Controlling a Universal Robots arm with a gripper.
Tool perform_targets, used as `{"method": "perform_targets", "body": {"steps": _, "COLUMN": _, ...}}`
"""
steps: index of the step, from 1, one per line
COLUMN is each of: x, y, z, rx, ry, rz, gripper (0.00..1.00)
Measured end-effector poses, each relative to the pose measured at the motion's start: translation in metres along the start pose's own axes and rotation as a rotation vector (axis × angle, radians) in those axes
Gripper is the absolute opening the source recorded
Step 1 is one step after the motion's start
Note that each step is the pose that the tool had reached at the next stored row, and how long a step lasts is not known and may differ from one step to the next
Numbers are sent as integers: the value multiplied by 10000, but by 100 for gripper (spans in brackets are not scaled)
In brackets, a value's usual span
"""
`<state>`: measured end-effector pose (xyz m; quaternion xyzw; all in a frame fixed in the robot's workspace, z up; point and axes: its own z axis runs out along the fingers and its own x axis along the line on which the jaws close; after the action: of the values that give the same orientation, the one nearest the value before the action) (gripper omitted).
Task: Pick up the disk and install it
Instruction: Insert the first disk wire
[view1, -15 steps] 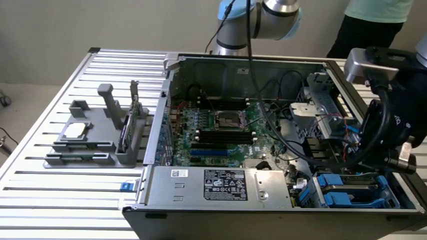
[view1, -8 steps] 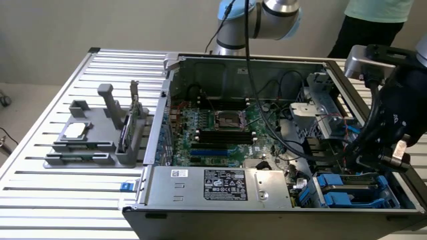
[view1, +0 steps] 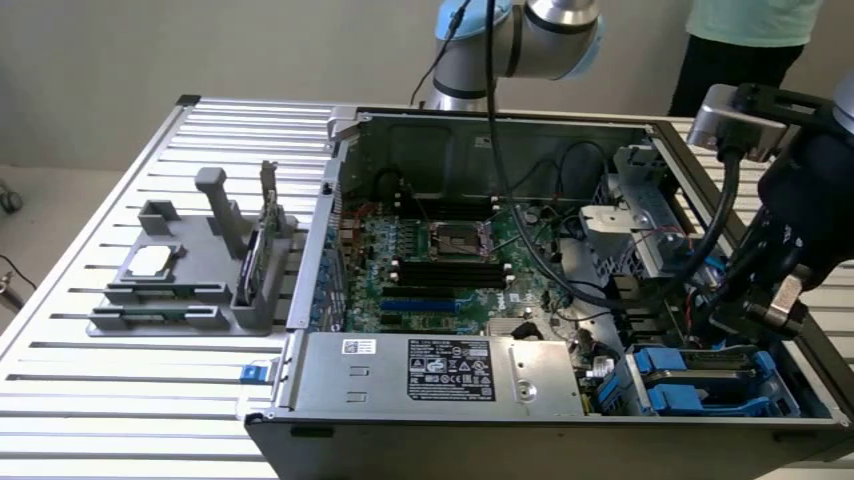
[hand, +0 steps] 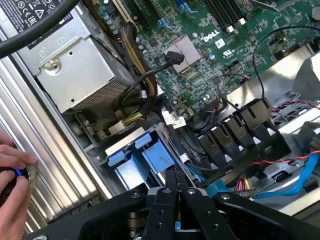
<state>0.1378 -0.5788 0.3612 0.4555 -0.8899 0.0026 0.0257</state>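
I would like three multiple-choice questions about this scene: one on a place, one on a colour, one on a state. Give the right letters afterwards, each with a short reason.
1. Where does the grey fixture stand?
A. On the table, at the exterior view's left of the computer case
B. Inside the case
C. On top of the power supply

2. What colour is the drive carrier near the hand?
A. Red
B. Yellow
C. Blue

3. How do the hand's fingers stand?
A. Wide open
B. Shut together
C. Spread around a cable

Answers:
1. A: the fixture rests on the slatted table, outside the case wall.
2. C: its plastic tabs and frame are blue.
3. B: the two fingers meet with no gap between them.
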Motion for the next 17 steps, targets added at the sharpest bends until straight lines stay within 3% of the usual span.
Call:
{"method": "perform_targets", "body": {"steps": 13, "x": 0, "y": 0, "z": 0, "rx": -95, "ry": -37, "rz": 1986, "gripper": 11}}
{"method": "perform_targets", "body": {"steps": 17, "x": 0, "y": 0, "z": 0, "rx": -126, "ry": -49, "rz": 2623, "gripper": 18}}
